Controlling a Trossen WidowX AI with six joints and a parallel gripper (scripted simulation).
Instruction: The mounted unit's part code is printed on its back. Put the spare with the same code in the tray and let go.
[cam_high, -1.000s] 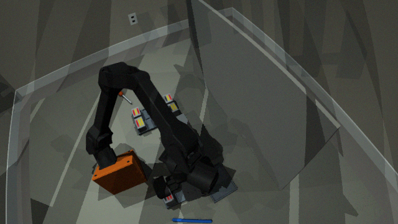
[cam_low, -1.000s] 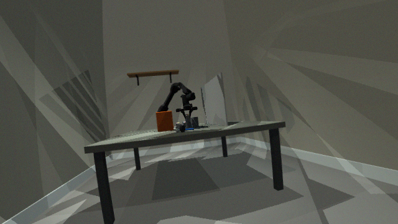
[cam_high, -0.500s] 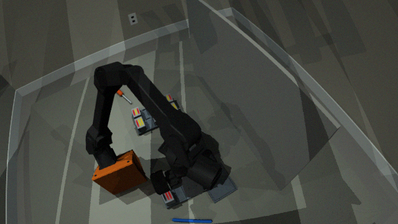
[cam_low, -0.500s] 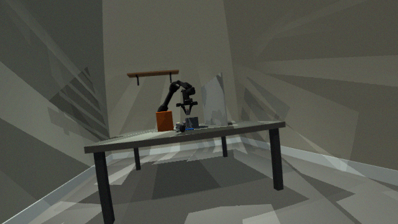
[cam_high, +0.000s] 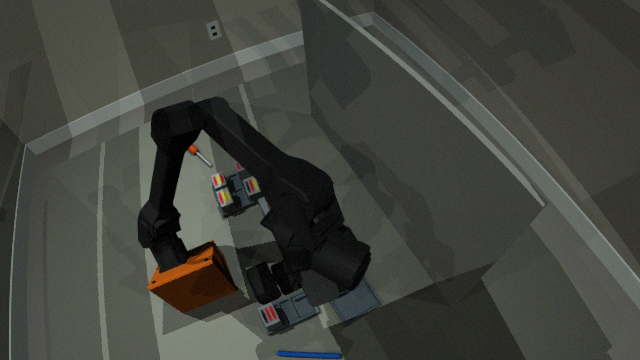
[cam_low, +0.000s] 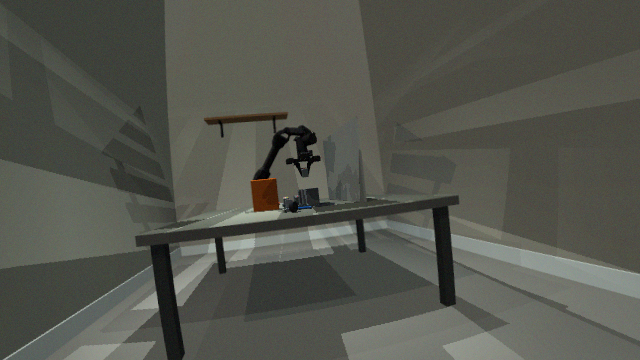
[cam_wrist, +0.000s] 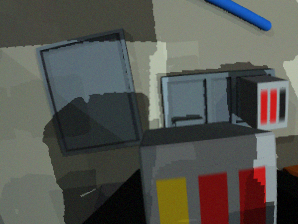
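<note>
Top view shows the black arm (cam_high: 295, 185) (cam_low: 272, 155) rising from an orange box (cam_high: 195, 285) (cam_low: 264, 195) on the left and reaching over to the right, its gripper (cam_high: 295, 287) (cam_low: 304, 170) (cam_wrist: 190, 173) largely covered by its own links. Beneath it, the near rack (cam_high: 299, 307) (cam_wrist: 192, 97) carries a striped block (cam_high: 270, 316) (cam_wrist: 271, 104) at its left end. The shallow tray (cam_high: 356, 303) (cam_wrist: 95, 95) sits just right of that rack, partly covered by the arm. A blue rod (cam_high: 309, 355) (cam_low: 304, 207) (cam_wrist: 240, 12) lies on the near side, while the far rack (cam_high: 236, 209) holds more striped blocks, with a screwdriver (cam_high: 202, 158) beyond it.

Exterior view places the gripper well above the tabletop (cam_low: 300, 221), closed around the small grey spare (cam_low: 305, 172) (cam_wrist: 210, 172). To the right stands a tall panel (cam_high: 425, 150) (cam_low: 344, 162); a wooden shelf (cam_low: 246, 118) hangs on the wall behind.

Wrist view has the gripped spare up close, its face marked with one yellow and two red stripes. It is outside the tray. The block in the near rack bears two red stripes and a black one.
</note>
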